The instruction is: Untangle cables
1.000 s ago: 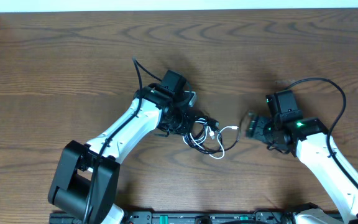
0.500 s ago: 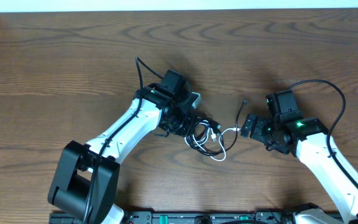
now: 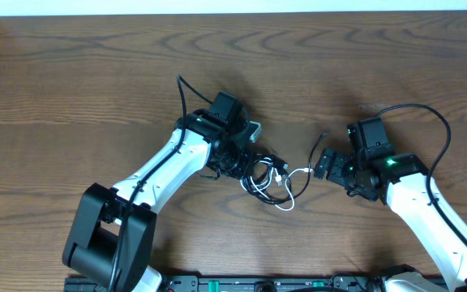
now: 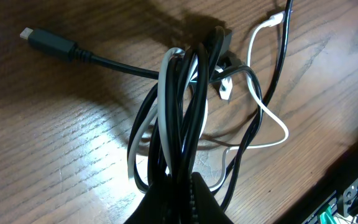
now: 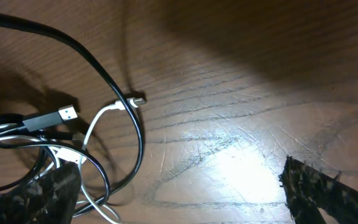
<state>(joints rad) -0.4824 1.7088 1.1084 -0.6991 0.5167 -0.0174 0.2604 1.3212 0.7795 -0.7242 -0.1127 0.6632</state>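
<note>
Black cable (image 4: 110, 62) and white cable (image 4: 251, 50) sit knotted mid-surface (image 3: 96, 81), bunched tight in the left claw (image 4: 180, 186). The wide-spread right claw (image 5: 179, 183) should pinch one loose strand and draw rightward gently.

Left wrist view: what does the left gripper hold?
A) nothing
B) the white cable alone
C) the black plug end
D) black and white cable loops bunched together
D: black and white loops of the cables run together into the closed left gripper.
</note>
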